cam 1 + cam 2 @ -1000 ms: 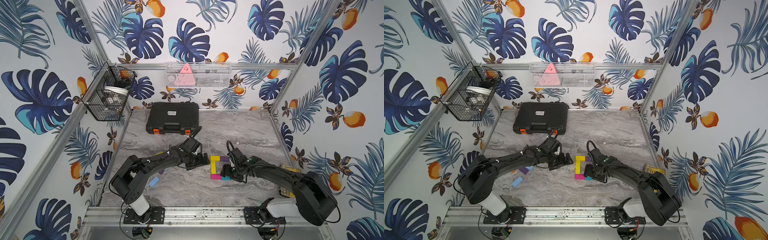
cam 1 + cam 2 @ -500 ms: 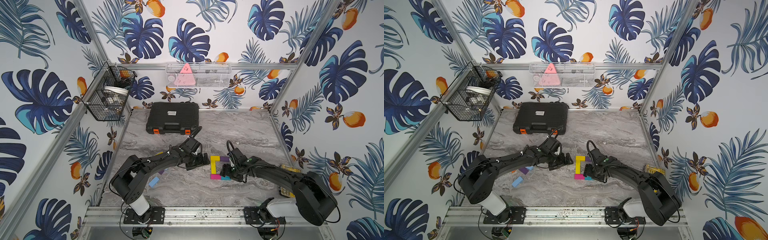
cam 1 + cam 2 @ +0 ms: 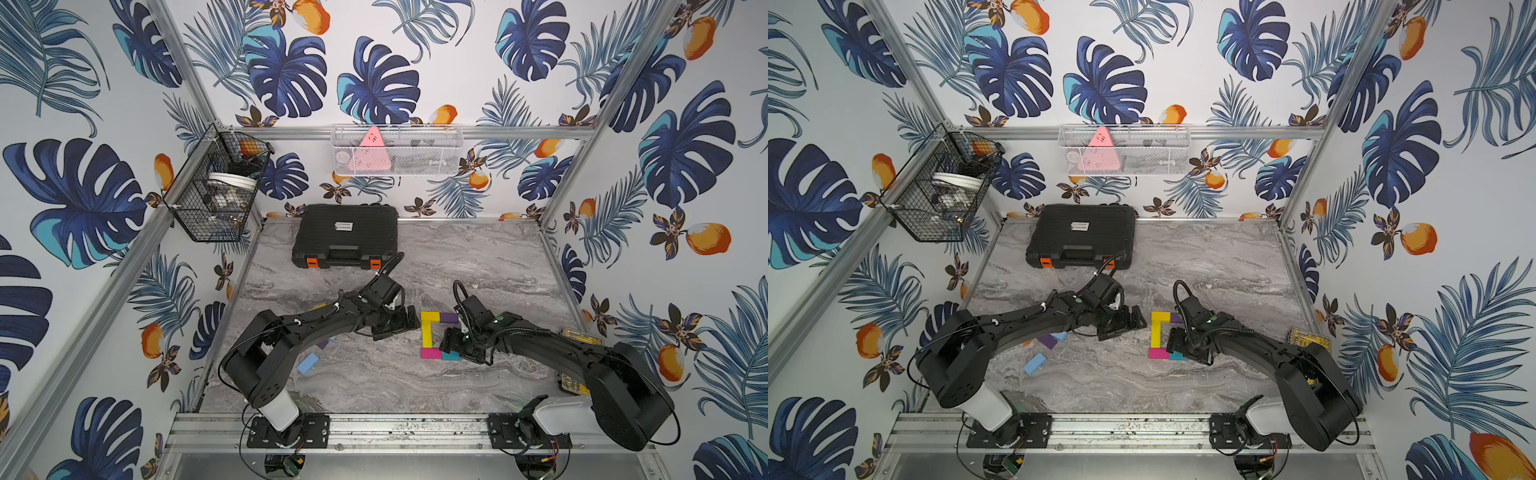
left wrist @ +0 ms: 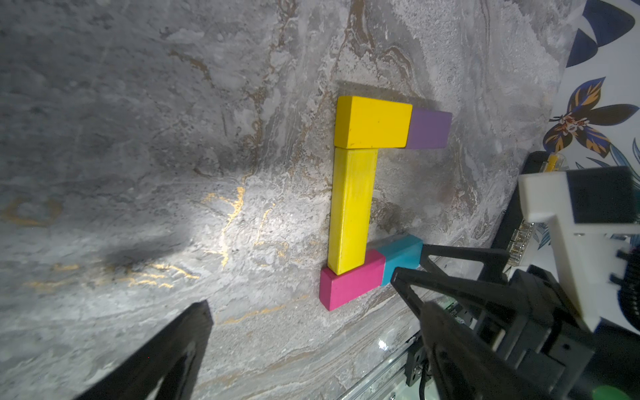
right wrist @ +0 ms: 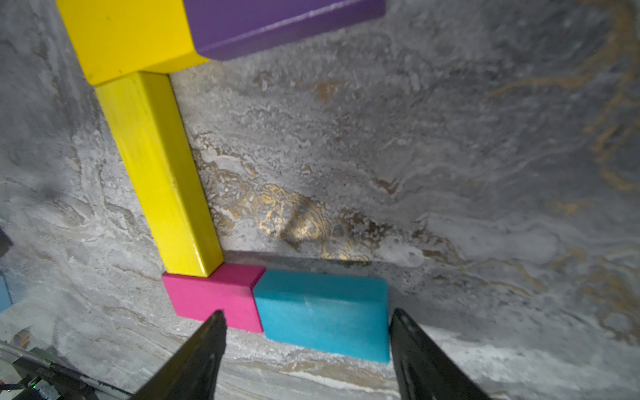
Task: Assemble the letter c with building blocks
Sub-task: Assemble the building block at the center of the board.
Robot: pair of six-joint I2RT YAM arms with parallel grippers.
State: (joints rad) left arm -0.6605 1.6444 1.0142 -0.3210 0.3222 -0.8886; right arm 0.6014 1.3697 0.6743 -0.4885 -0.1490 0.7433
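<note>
Five building blocks lie joined in a C shape on the marble table: a short yellow block (image 3: pixel 430 316) with a purple block (image 3: pixel 449 318) along the far side, a long yellow block (image 3: pixel 427 338) as the spine, and a magenta block (image 3: pixel 429 353) with a teal block (image 5: pixel 322 308) along the near side. My right gripper (image 5: pixel 307 315) is open low over the teal block; one fingertip overlaps the magenta block, the other stands just off the teal block's free end. My left gripper (image 3: pixel 400 327) hangs wide open and empty, left of the C.
Loose blocks lie under and beside the left arm: a light blue one (image 3: pixel 307 364), a purple one (image 3: pixel 1047 341), a yellow one (image 3: pixel 319 306). A big black case (image 3: pixel 345 237) stands at the back. A yellow-filled clear box (image 3: pixel 579 336) sits by the right wall.
</note>
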